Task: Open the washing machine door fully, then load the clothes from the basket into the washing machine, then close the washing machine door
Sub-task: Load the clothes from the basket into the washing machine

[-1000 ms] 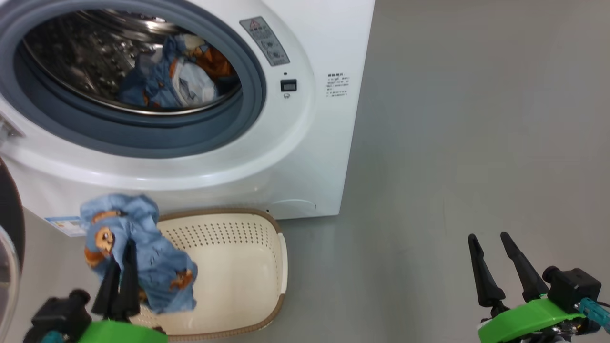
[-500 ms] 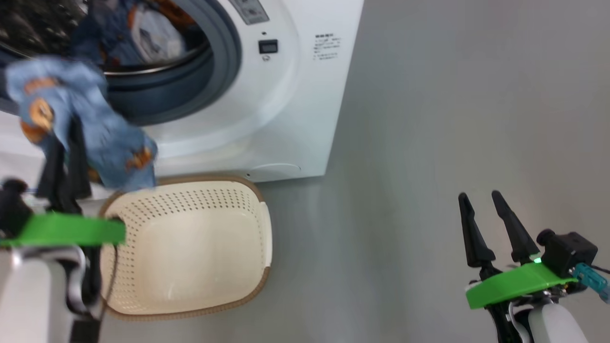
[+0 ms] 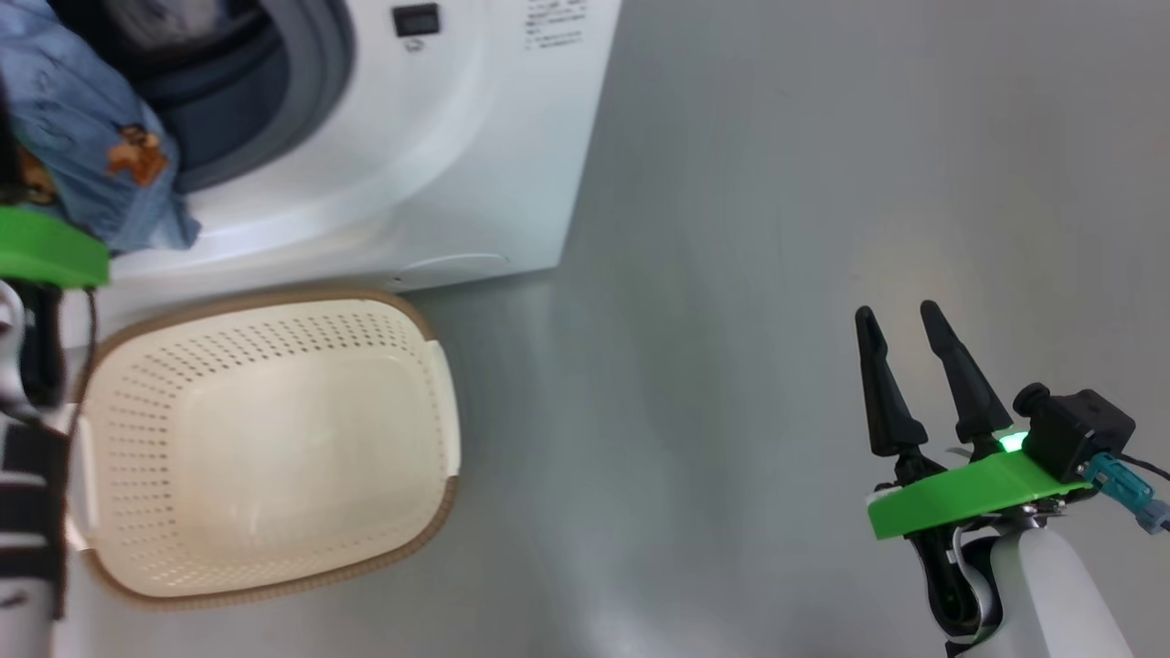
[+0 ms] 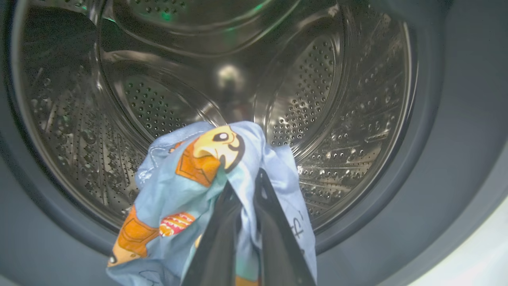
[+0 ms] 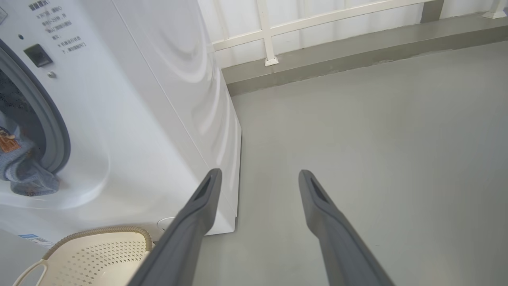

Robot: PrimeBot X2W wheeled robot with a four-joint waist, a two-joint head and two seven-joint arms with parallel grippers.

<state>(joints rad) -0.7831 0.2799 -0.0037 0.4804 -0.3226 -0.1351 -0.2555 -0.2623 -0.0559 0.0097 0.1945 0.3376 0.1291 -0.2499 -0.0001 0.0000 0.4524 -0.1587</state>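
Garment [image 4: 186,178] clamped in the fingers of the left gripper [image 4: 245,180] hangs before the drum [image 4: 158,99] of the washing machine [image 3: 457,137]; best carried past the rubber ring [image 4: 444,119] before release. Right gripper [image 3: 898,313] fingers parted, clear of the basket [image 3: 265,300].

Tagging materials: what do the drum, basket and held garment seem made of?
Drum: polished steel, mirror reflections, punched holes. Basket: likely matte cream plastic, moulded perforations, brown woven-look rim. Garment: soft printed fabric; it creases and drapes.
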